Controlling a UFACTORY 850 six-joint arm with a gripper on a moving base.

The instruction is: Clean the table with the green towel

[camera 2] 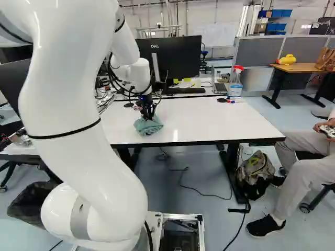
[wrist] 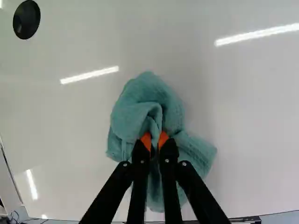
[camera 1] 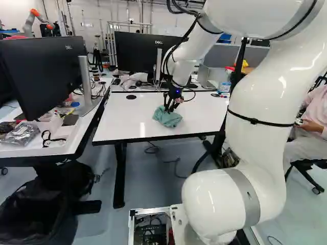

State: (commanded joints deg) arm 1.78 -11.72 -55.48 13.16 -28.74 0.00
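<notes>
In the left base view my gripper point(camera 1: 171, 104) points down at the white table point(camera 1: 122, 115), right on top of the crumpled green towel point(camera 1: 167, 118). The right base view shows the same towel point(camera 2: 148, 125) near the table's front edge, under the gripper. Seen from the wrist, the gripper point(wrist: 155, 140) is shut on a raised fold of the towel point(wrist: 145, 100), which is pinched between both orange pads. The rest of the cloth spreads in a bunched heap around the fingertips on the tabletop.
Monitors point(camera 1: 140, 51) and a spray bottle point(camera 2: 235, 82) stand behind the table. Markers point(camera 2: 230, 101) lie near its back edge. A cluttered desk point(camera 1: 66, 143) adjoins at the left of the left base view. A seated person point(camera 2: 309, 151) is to the right, beside a backpack point(camera 2: 256, 170). Another robot point(camera 1: 36, 18) stands far back.
</notes>
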